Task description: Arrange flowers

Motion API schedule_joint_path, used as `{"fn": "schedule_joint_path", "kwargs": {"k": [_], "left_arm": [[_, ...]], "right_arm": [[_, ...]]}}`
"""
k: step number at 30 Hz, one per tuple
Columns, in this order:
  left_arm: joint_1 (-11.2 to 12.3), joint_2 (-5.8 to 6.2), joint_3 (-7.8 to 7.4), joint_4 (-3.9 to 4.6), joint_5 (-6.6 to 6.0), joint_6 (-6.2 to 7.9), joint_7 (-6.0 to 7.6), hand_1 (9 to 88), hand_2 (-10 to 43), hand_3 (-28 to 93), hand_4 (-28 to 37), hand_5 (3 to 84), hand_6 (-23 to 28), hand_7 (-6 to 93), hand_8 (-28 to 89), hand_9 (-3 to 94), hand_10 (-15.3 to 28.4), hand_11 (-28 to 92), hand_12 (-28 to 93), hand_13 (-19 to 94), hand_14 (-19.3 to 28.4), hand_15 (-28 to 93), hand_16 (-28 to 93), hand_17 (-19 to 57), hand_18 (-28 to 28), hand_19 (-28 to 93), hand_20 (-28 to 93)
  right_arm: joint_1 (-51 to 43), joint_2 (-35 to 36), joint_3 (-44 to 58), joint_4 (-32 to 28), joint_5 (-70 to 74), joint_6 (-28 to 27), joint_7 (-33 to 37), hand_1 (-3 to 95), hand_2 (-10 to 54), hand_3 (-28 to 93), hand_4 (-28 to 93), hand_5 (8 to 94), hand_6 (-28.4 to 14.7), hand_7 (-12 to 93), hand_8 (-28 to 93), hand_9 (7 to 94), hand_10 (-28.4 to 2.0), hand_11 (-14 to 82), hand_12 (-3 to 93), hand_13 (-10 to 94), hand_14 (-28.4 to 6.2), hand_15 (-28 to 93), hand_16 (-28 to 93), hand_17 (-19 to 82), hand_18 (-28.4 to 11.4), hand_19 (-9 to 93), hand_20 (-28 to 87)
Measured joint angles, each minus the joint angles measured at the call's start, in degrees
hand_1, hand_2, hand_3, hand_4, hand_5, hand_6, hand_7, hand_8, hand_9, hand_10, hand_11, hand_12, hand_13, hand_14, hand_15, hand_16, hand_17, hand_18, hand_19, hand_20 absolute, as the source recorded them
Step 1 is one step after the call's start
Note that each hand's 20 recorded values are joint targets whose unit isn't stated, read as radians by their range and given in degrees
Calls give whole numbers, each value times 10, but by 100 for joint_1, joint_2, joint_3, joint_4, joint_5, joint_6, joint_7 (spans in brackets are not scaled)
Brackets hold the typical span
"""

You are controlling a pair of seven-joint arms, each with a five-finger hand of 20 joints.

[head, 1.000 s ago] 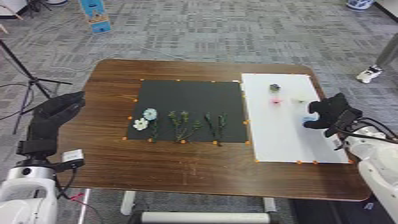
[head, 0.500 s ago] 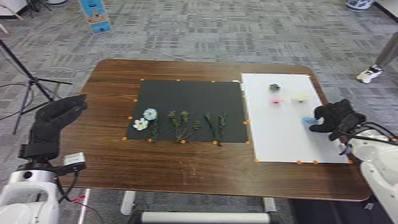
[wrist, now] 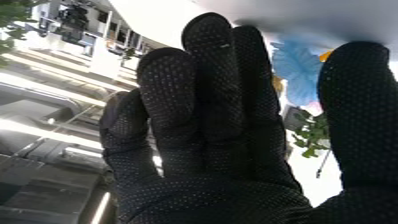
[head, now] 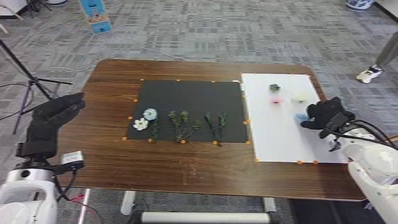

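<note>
Flowers (head: 140, 124) lie across the brown table (head: 124, 165), some on the white sheet (head: 298, 147), others with leafy stems (head: 184, 125) on the black mat (head: 187, 95), presumably sorted for easy picking. The right hand (wrist: 213, 120), fingers straight, thumb spread, nears the blue flower (wrist: 298, 67), likely to pinch it; contact I cannot tell.

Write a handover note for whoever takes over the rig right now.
Right hand: open, at the blue flower on the white sheet; grip uncertain.
Left hand: open, at the table's left edge.
Done: pale blue flower and white flower lie with green stems on the black sheet.
Left, probably: move over the blue, pink, pale yellow and dark flowers, all on the white sheet.
</note>
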Motion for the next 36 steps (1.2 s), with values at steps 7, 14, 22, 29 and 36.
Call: {"fn": "schedule_joint_path", "kwargs": {"k": [7, 14, 22, 29, 36], "left_arm": [[-35, 0, 17, 0, -2, -15, -2, 282, 41, 724, -247, 454, 20, 184, -96, 479, 119, 206, 116, 364, 134, 109, 9, 59, 98, 68, 154], [-27, -10, -20, -5, -15, -22, -4, 280, 41, 724, -247, 454, 21, 185, -95, 480, 120, 206, 116, 364, 136, 109, 9, 59, 98, 67, 154], [-44, 0, -22, -3, -12, -118, -30, 281, 42, 724, -246, 454, 21, 181, -94, 480, 119, 205, 116, 366, 136, 110, 10, 59, 98, 66, 154], [-100, 36, -13, 3, -11, -201, -66, 281, 41, 723, -244, 453, 23, 179, -94, 480, 120, 206, 117, 371, 137, 112, 10, 59, 97, 66, 154], [-136, 45, -12, 3, -8, -237, -79, 280, 39, 725, -243, 451, 22, 176, -92, 479, 119, 205, 116, 372, 138, 112, 10, 59, 97, 66, 154]], "right_arm": [[93, -17, -129, 42, -10, 100, -24, 397, 108, 572, -190, 757, 52, 326, -140, 880, -115, 312, 254, 691, -143, 609, 388, 309, -237, 773, 649], [18, -13, -51, -70, 100, -8, -82, 227, -3, 648, -160, 752, 21, 294, -124, 870, -137, 304, 253, 671, -164, 609, 399, 289, -250, 761, 661], [-41, 37, 111, -464, 240, -924, -67, 145, -53, 661, -146, 729, 2, 253, -105, 841, -149, 276, 240, 650, -174, 573, 390, 274, -257, 729, 657], [192, 48, -11, -605, 112, -1648, 373, 130, -66, 655, -142, 720, -10, 224, -94, 830, -152, 259, 235, 645, -176, 550, 384, 271, -259, 715, 648], [411, 42, -113, -395, -61, -1776, 513, 138, -70, 651, -140, 715, -12, 216, -90, 825, -150, 255, 233, 644, -175, 544, 381, 270, -259, 713, 645]]}}
